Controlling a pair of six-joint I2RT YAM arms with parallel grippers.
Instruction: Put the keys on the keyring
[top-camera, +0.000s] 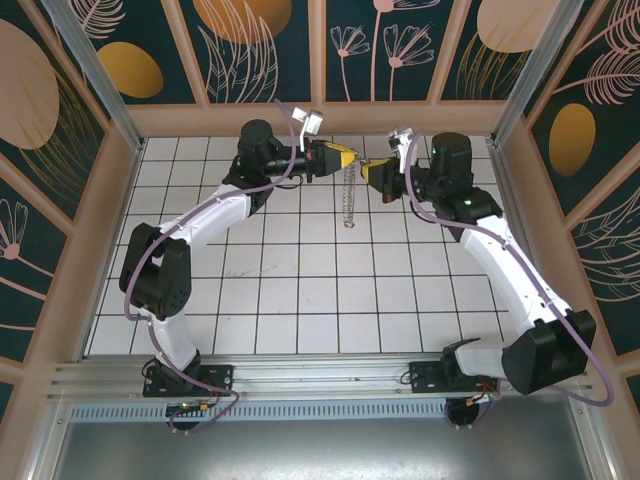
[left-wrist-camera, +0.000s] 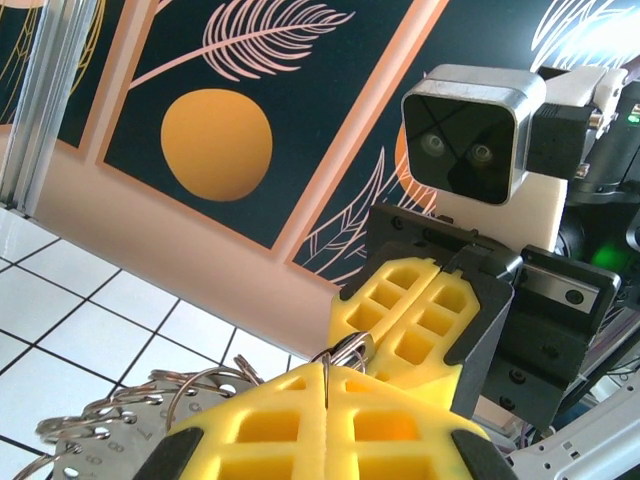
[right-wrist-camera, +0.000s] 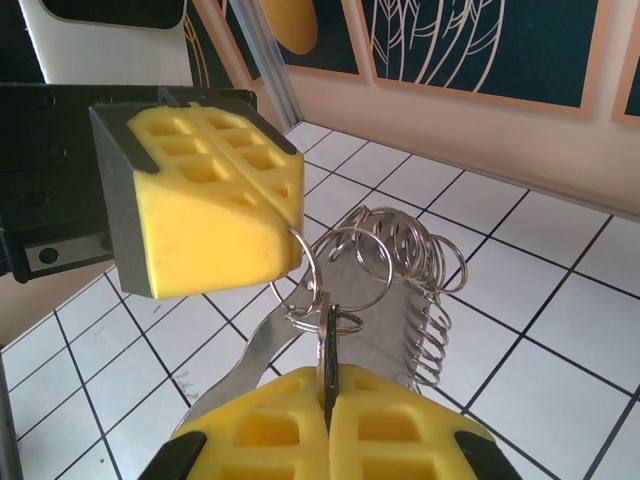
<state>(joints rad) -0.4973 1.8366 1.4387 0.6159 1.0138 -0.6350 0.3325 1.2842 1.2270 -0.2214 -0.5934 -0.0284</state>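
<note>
Up at the far middle of the table (top-camera: 300, 290), both arms meet almost tip to tip, well above the tiles. The left gripper (right-wrist-camera: 288, 210) is pressed shut on one thin wire ring (right-wrist-camera: 314, 262), which pokes out of its yellow pads toward the other arm. The right gripper (right-wrist-camera: 327, 390) is closed too, pinching what I take for the key (right-wrist-camera: 325, 350), a thin flat silver blade held edge-on and upright; no head shows. The ring sits just over the top of that blade and touches it, so the two look on the point of threading. From there the keyring (right-wrist-camera: 405, 270), a long run of wire loops on a flat metal strip (right-wrist-camera: 260, 350), hangs down toward the table, its long axis roughly vertical. Neither arm is nearer, so I'd guess the coming move needs a small twist or slide, not a reach.
</note>
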